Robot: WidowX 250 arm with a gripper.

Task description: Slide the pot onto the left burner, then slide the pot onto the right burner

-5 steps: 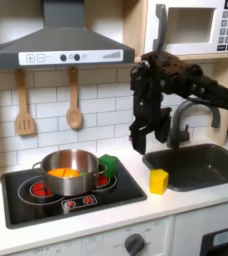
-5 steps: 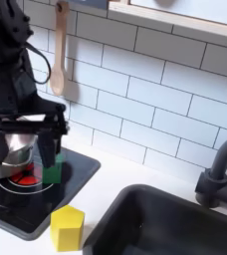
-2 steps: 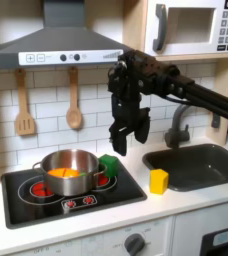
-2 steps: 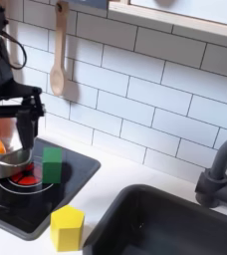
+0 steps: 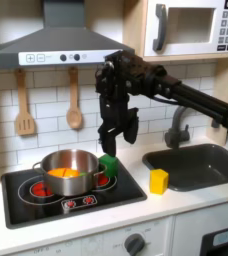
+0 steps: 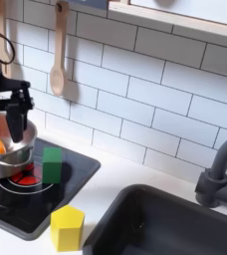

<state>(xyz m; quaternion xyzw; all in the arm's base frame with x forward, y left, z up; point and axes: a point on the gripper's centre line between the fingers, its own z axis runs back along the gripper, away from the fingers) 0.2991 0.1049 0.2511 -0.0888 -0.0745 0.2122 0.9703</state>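
The shiny steel pot (image 5: 69,171) with an orange inside stands on the black cooktop (image 5: 126,193), between the two red rings and overlapping both. The left burner (image 5: 27,188) shows to the pot's left and the right burner (image 5: 104,183) to its right in the first exterior view. My gripper (image 5: 107,139) hangs open, fingers down, above the pot's right rim and the green block (image 5: 108,165). In the second exterior view the gripper (image 6: 17,122) hovers over the pot (image 6: 6,157), with a red ring (image 6: 24,178) beside it.
A yellow block (image 5: 159,181) (image 6: 68,227) lies on the counter between cooktop and sink (image 5: 201,166). The faucet (image 5: 177,122) rises behind the sink. A wooden spatula and a wooden spoon hang on the tiled wall below the range hood (image 5: 61,45). The green block (image 6: 52,164) sits on the cooktop.
My arm has swung from over the sink's edge toward the first exterior view's left, and the gripper now hangs above the pot's right rim. The pot and blocks have not moved.
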